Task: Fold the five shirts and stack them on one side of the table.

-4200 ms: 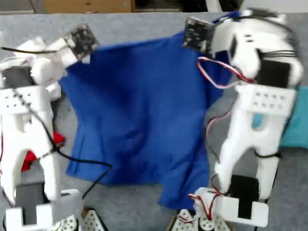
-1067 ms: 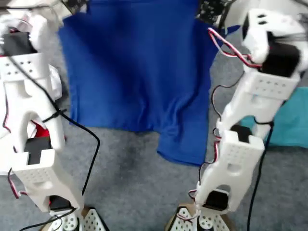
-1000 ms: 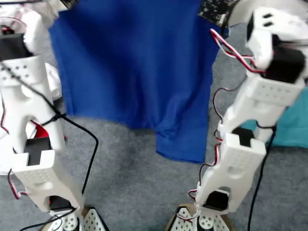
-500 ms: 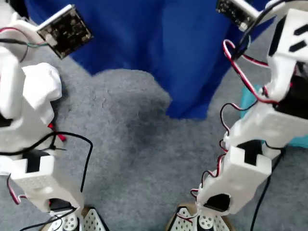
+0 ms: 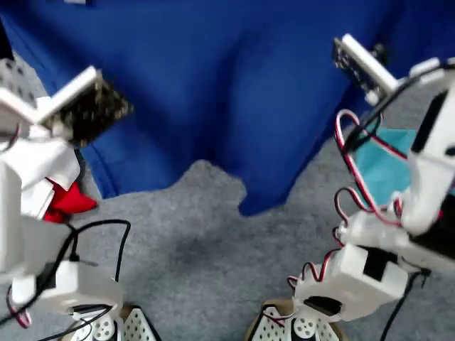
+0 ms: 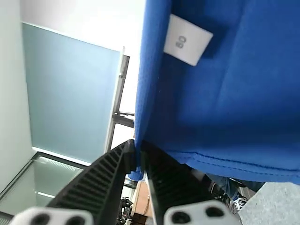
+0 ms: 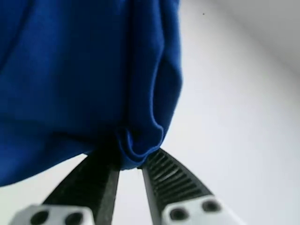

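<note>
A blue shirt [image 5: 234, 99] hangs in the air over the grey table [image 5: 199, 270], held up by both arms, its lower edge dangling near the table's middle. My left gripper [image 6: 137, 154] is shut on the shirt's hem [image 6: 140, 117], close to a white label [image 6: 187, 40]. My right gripper [image 7: 126, 157] is shut on a bunched fold of the blue shirt [image 7: 84, 70]. In the high view both arms stand raised, the left arm [image 5: 43, 163] at the left and the right arm [image 5: 405, 199] at the right.
A red cloth [image 5: 65, 202] and a white cloth [image 5: 43, 174] lie at the table's left edge behind the left arm. A teal shirt [image 5: 387, 170] lies at the right behind the right arm. Bare grey table lies in front of the hanging shirt.
Both arms have lifted the blue shirt off the table and raised it toward the camera. Its lower edge now hangs free, with more bare table showing below.
</note>
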Controlling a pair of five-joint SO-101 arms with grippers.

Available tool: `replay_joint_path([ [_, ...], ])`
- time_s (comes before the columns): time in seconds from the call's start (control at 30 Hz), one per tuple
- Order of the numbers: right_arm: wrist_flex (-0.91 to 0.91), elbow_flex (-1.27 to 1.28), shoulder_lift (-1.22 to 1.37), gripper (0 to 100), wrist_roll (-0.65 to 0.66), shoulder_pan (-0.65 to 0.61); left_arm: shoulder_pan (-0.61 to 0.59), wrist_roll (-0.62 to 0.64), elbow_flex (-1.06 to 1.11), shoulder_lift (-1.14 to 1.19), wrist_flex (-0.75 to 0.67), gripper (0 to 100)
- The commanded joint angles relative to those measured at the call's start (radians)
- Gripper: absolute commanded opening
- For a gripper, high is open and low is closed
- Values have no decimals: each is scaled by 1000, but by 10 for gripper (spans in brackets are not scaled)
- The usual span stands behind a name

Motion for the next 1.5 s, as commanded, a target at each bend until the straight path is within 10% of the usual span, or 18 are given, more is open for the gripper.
replay_joint_path([
  [0.0, 51, 5, -39, 2, 14, 68, -51, -8, 8, -51, 63, 18],
  [0.27, 342, 48, -131, 2, 63, -13, -54, -9, 69, -88, 75, 18],
  [0.57, 535, 260, -15, 2, 72, -214, -52, -137, 626, -88, 75, 18],
  [0.73, 445, 398, 154, 2, 63, -302, -32, -221, 1045, -62, -34, 18],
  [1.1, -270, 349, 590, 2, 35, -344, -29, -192, 1484, 140, -947, 18],
  [1.47, -112, 4, 570, 2, 28, -225, -9, 32, 1453, -81, -875, 18],
])
